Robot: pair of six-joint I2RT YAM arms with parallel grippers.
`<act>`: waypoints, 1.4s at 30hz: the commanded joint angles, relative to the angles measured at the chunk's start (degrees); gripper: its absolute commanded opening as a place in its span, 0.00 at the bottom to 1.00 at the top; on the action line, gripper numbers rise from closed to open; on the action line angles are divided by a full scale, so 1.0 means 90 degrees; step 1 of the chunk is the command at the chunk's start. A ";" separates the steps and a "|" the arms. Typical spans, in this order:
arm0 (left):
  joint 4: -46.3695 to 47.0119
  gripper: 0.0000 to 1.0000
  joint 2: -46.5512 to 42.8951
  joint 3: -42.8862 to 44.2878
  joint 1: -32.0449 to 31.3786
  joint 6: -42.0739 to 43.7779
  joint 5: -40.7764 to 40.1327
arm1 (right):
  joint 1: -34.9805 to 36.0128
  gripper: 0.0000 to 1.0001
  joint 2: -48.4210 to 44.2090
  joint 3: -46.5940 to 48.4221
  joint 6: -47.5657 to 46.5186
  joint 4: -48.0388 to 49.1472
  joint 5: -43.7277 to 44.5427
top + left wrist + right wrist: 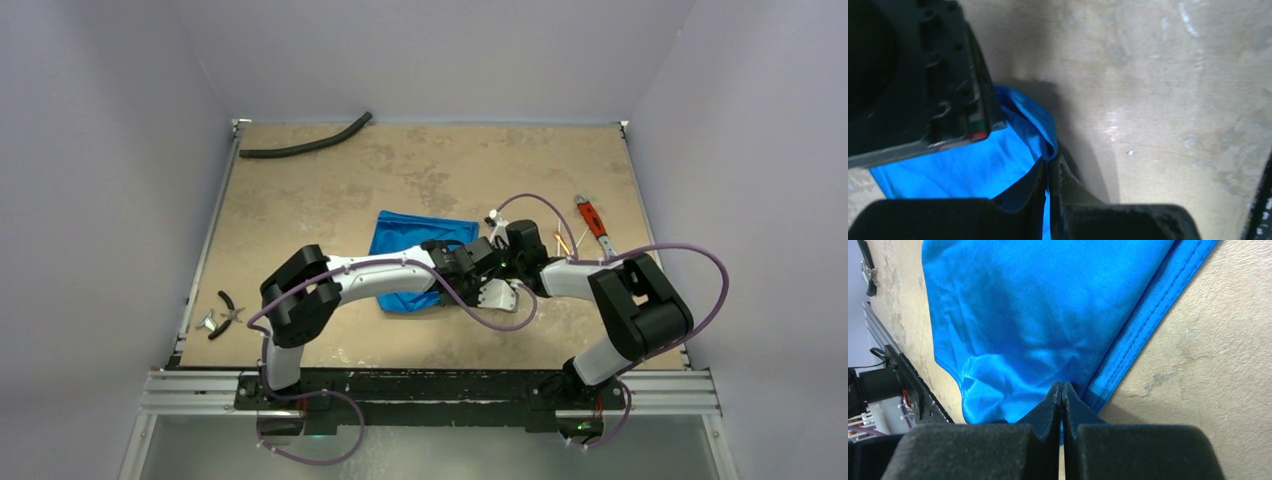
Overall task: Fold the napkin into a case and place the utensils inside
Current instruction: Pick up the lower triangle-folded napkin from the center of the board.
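Observation:
The blue napkin (405,250) lies wrinkled in the middle of the table, its right edge under both grippers. My left gripper (1051,162) is shut on a raised fold at the napkin's (963,165) edge. My right gripper (1062,388) is shut on the napkin (1038,315) just inside its stitched hem. In the top view the left gripper (482,263) and right gripper (506,256) meet at the cloth's right side. The utensils (562,243) lie as thin shiny sticks on the table just right of the right wrist. No case shape shows.
A red-handled wrench (594,224) lies to the right of the utensils. A black hose (305,143) curves along the far left edge. Black pliers (226,312) sit near the left front edge. Grey walls enclose the table on three sides.

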 commanded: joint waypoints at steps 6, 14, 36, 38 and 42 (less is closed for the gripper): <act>0.0180 0.02 -0.0081 0.0527 0.0593 0.0033 0.0438 | -0.0226 0.24 -0.0547 0.0177 -0.0178 0.0067 -0.0455; 0.0026 0.00 -0.0241 0.0460 0.0947 0.0117 0.1119 | -0.0962 0.33 -0.0834 0.0450 -0.0111 0.0762 -0.0660; -0.0663 0.00 0.0968 0.1926 0.0961 0.1335 0.1162 | -0.0929 0.00 0.1285 0.1007 -0.0339 0.0704 0.0092; -0.0734 0.00 0.1104 0.2163 0.0989 0.1383 0.1136 | -0.0934 0.00 0.1291 0.0866 -0.0299 0.0735 0.0053; -0.0670 0.00 0.1261 0.2514 0.1115 0.1520 0.1142 | -0.0932 0.00 0.1338 0.0653 -0.0191 0.0896 -0.0106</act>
